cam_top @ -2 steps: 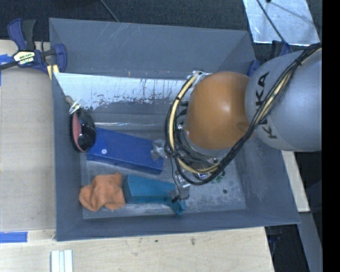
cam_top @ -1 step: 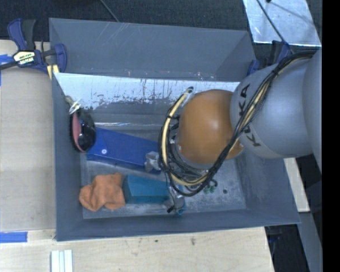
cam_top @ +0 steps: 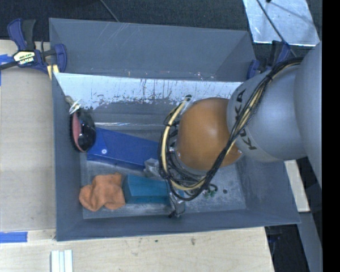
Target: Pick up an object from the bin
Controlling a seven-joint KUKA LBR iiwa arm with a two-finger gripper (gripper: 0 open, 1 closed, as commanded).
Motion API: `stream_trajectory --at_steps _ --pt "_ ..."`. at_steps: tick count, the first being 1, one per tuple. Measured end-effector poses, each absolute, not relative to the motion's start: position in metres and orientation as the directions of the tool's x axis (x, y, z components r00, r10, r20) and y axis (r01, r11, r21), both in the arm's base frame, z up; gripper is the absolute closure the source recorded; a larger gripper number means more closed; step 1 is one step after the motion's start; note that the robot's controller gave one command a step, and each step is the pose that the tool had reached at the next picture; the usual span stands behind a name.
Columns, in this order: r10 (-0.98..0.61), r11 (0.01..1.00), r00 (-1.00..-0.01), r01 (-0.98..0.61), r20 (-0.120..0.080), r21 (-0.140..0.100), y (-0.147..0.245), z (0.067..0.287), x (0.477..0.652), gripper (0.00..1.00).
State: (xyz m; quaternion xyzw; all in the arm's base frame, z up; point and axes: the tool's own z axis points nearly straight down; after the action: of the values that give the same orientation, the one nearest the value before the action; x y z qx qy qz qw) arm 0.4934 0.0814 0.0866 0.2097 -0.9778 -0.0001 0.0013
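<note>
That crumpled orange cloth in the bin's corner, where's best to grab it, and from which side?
Probably straight from above, pinching the bunched fold near the middle of the orange cloth. It lies slumped in a corner, the bin wall on one side and the teal block close on the other, so side approaches look blocked.

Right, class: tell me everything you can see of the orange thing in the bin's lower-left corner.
The orange thing looks like soft cloth, crumpled into a lumpy wad. It lies on the floor of the bin in the lower-left corner, its right edge against a teal block, just in front of a long blue box.
</note>
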Motion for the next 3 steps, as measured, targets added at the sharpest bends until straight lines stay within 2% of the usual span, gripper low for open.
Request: stream_trajectory --at_steps 1,2,3 --pt "-0.433 0.901 -0.901 -0.433 -0.005 0.000 0.103 0.097 0.488 1.00" --pt "-0.433 0.901 -0.901 -0.433 -0.005 0.000 0.103 0.097 0.488 1.00" --pt "-0.452 0.892 -0.892 -0.452 0.008 0.003 0.097 0.148 0.492 1.00"
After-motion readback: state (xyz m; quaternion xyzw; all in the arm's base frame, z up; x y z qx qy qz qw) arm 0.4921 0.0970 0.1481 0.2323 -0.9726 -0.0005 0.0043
